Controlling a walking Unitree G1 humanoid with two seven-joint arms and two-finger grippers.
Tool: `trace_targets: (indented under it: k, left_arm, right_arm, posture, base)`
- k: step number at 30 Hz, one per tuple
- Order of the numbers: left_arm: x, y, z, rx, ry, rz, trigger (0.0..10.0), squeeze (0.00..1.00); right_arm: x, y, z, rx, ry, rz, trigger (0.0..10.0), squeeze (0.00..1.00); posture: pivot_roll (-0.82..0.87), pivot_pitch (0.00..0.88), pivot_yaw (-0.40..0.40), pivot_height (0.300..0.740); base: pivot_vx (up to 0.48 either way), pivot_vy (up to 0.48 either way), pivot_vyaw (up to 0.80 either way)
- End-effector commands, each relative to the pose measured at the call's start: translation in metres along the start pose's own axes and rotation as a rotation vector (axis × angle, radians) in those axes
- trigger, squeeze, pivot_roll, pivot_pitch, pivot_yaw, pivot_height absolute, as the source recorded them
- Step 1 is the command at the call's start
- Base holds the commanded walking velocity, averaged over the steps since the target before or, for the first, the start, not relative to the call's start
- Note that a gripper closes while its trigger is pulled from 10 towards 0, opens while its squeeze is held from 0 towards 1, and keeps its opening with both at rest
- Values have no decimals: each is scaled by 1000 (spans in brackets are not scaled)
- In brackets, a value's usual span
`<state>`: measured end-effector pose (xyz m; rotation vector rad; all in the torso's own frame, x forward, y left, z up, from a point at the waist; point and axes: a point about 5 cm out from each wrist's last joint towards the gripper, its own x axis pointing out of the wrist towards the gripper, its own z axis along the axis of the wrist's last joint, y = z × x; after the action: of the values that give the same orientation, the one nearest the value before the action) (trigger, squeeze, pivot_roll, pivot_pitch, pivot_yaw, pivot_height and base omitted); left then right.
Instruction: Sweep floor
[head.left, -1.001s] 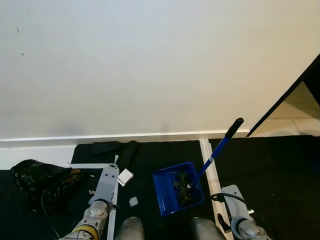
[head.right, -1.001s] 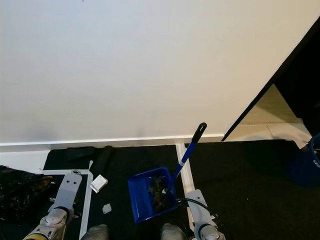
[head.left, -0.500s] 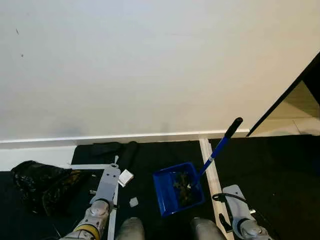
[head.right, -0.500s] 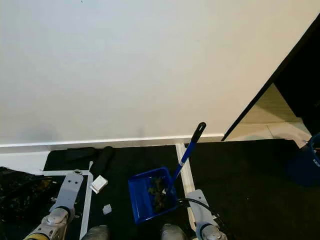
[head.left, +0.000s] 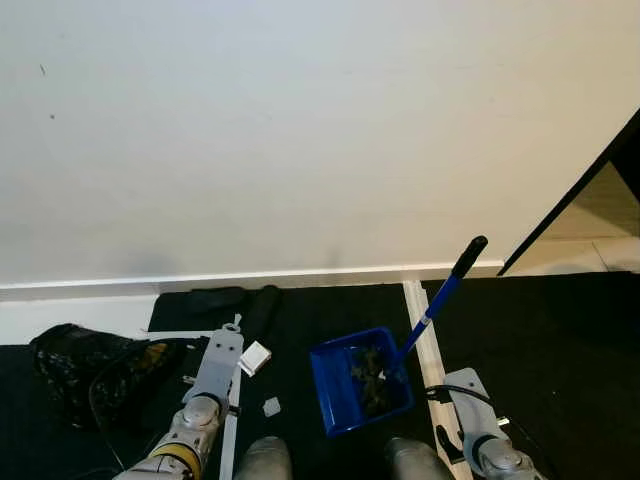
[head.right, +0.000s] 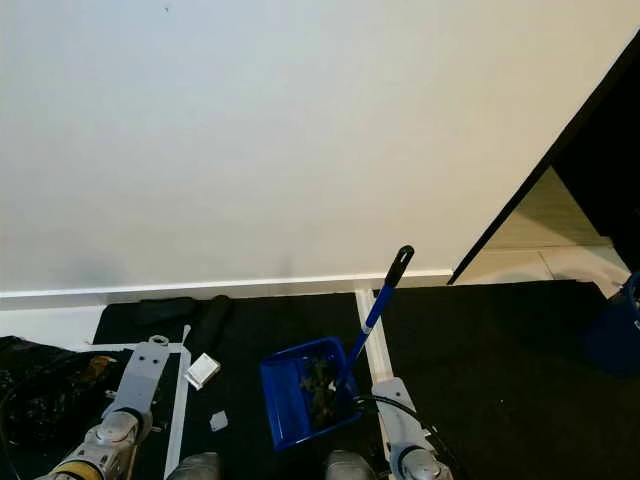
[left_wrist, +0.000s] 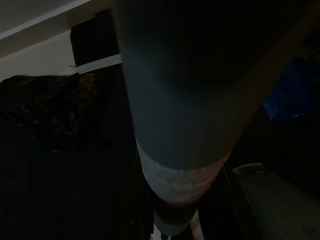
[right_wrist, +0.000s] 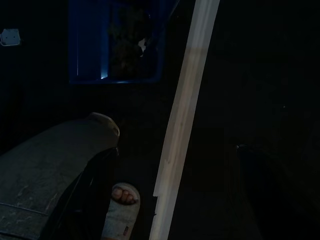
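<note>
- The blue dustpan (head.left: 362, 378) stands on the black floor mat (head.left: 560, 340) at about 6 o'clock in the head views, just ahead of the robot's feet, with dark debris already lying in its tray.
- Its long blue handle (head.left: 437, 303) rises toward 1 o'clock and ends in a black grip (head.left: 467, 253), near a white tape strip (head.left: 421, 328).
- The dustpan looks like light, stiff plastic; it would probably tip easily, so the black grip seems the best place to hold it and keep the tray level.
- Two small white scraps (head.left: 255, 357) lie loose on the mat at about 7 o'clock; they look light and easy to scatter.
- A black bag (head.left: 85, 370) slumps at 8 o'clock, soft and crumpled.
- The left arm (head.left: 205, 395) and right arm (head.left: 478, 420) hang low beside the legs; whether either set of jaws is apart or together cannot be told.
- Compared with a second ago, the whole scene sits slightly shifted in the picture, which suggests camera movement; the dustpan, scraps and bag keep the same arrangement.
</note>
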<state>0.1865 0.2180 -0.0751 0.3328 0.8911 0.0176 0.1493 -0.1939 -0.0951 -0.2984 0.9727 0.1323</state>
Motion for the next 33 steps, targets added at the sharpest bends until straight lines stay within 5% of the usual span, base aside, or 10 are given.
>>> trace_targets:
  k: [1,2,4,5,6,7,12,13,16,33]
  left_arm:
    - [-1,-4,-5,12,18,-8,118,0]
    - [-1,-4,-5,9,20,-3,9020,0]
    - [-1,-4,-5,0,19,-7,5804,0]
    - [-1,-5,-5,-4,15,-19,0,0]
    - [-1,-6,-5,-1,14,-25,0,0]
    - [-1,-5,-6,11,22,-7,3333,0]
    - [-1,-5,-6,13,28,-8,0,0]
    - [-1,-5,-6,5,27,-10,4745,0]
    - [-1,-6,-5,-1,19,-28,0,0]
    - [0,-5,-2,-8,8,-32,0,0]
  right_arm:
    - [0,-1,0,10,-9,-5,10000,0]
    - [0,-1,0,10,-10,-5,10000,0]
    - [0,-1,0,10,-11,-4,10000,0]
    - [0,-1,0,9,-11,-4,10000,0]
    - [0,-1,0,8,-11,-4,10000,0]
    - [0,-1,0,8,-12,-4,10000,0]
    - [0,-1,2,8,-15,-4,10000,0]
    - [0,-1,2,8,-17,-4,10000,0]
    - [0,-1,3,9,-19,-5,10000,0]
    - [0,-1,2,16,-16,-7,10000,0]
  posture:
    - [68,11,-25,740]
    - [68,11,-26,740]
    - [68,11,-26,740]
    - [70,10,-26,740]
    - [70,10,-26,740]
    - [69,11,-26,740]
    - [66,11,-25,740]
    - [66,10,-25,740]
    - [66,11,-24,740]
    - [69,17,-20,740]
  base:
    - [0,0,0]
    - [0,0,0]
    - [0,0,0]
    - [0,0,0]
    - [0,0,0]
    - [0,0,0]
    - [0,0,0]
    - [0,0,0]
    - [0,0,0]
    - [0,0,0]
